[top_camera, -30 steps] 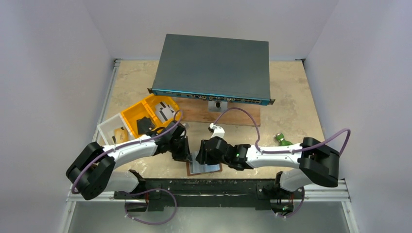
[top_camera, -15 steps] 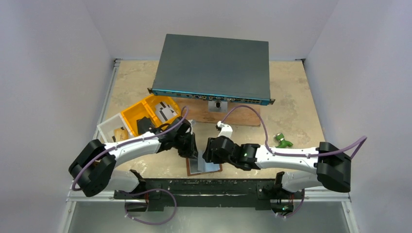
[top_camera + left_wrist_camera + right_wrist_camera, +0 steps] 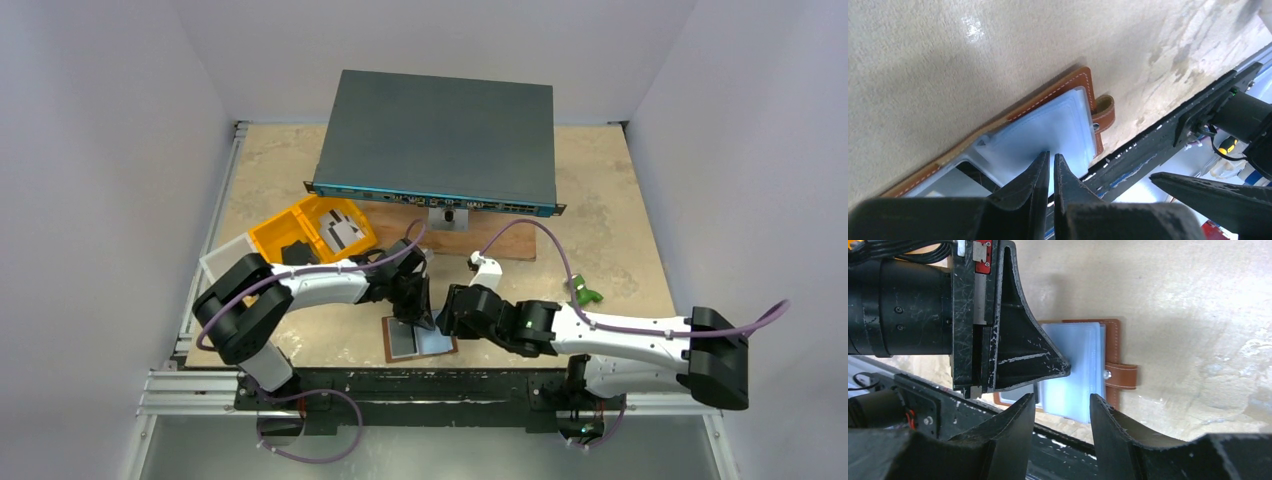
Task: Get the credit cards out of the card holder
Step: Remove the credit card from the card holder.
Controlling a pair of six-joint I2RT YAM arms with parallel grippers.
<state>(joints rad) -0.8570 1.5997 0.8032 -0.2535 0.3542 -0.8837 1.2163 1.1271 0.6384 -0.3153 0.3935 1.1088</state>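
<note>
The card holder (image 3: pixel 412 344) lies open near the table's front edge, brown leather with pale grey-blue pockets (image 3: pixel 1058 127) and a strap tab (image 3: pixel 1104 111). My left gripper (image 3: pixel 419 318) is shut, and its tips (image 3: pixel 1050 156) press down on the pockets. It also shows in the right wrist view, with its finger (image 3: pixel 1023 352) on the card holder (image 3: pixel 1112 337). My right gripper (image 3: pixel 448 318) is open just right of it, with its jaws (image 3: pixel 1063 402) over the pockets' near edge. A white-grey striped card (image 3: pixel 343 231) and a black card (image 3: pixel 294 252) lie in the yellow tray (image 3: pixel 272 232).
A clear plastic box (image 3: pixel 222 264) stands left of the tray. A dark network switch (image 3: pixel 435 140) rests on a wooden board (image 3: pixel 490 242) at the back. A green toy (image 3: pixel 580 291) lies at the right. The metal front rail (image 3: pixel 430 385) runs just in front of the card holder.
Both arms have shifted to the right. My left gripper has come from the card holder's left side onto its pockets. My right gripper has drawn back to the right.
</note>
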